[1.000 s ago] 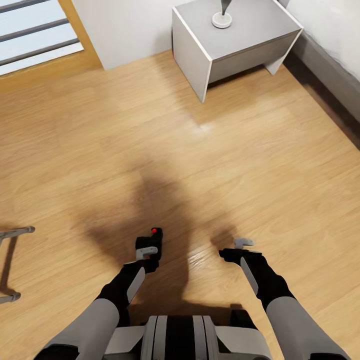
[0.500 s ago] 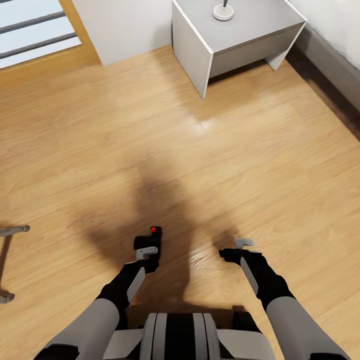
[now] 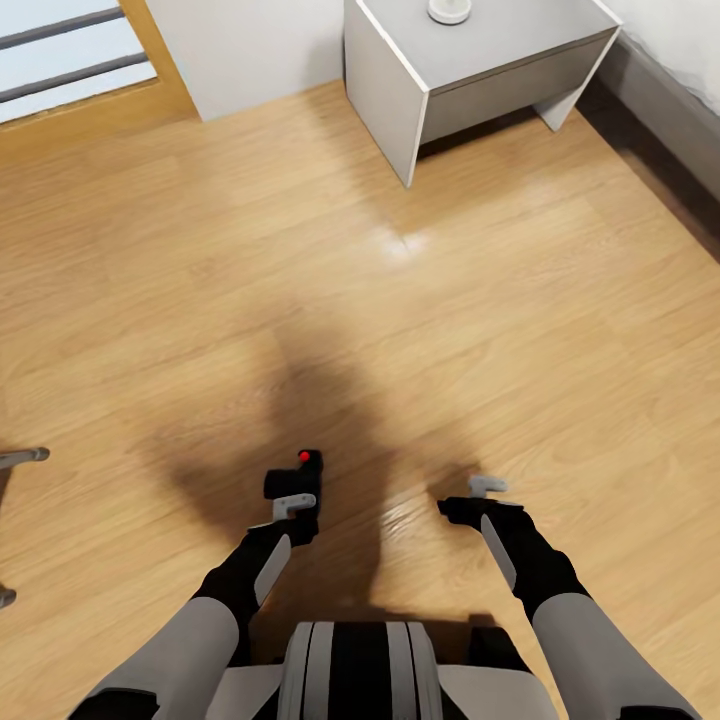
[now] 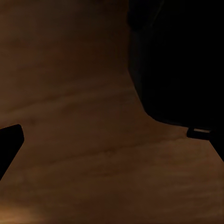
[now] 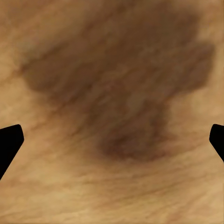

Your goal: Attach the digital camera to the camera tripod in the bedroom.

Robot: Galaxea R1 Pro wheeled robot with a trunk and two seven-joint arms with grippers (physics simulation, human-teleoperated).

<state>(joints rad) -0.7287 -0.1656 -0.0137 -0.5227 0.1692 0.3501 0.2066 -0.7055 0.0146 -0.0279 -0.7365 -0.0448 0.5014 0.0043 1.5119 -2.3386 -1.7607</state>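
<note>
The digital camera, a small dark box with a red button on top, sits in my left gripper, whose fingers are wide apart, low over the wood floor. Through the left wrist view the camera is a black mass close beside one fingertip. My right gripper hangs open and empty at the same height to the right; its wrist view has the gripper over bare floor and shadow. Two silver leg ends of the camera tripod poke in at the far left edge.
A grey-white bedside table with a round white lamp base stands at the back. The grey bed edge runs along the right. A wood-framed door or window is at the back left. Open wood floor lies ahead.
The whole picture has shifted: the bedside table slid toward the top edge and the tripod legs toward the left edge. Both arms hold the same pose, camera still in the left gripper.
</note>
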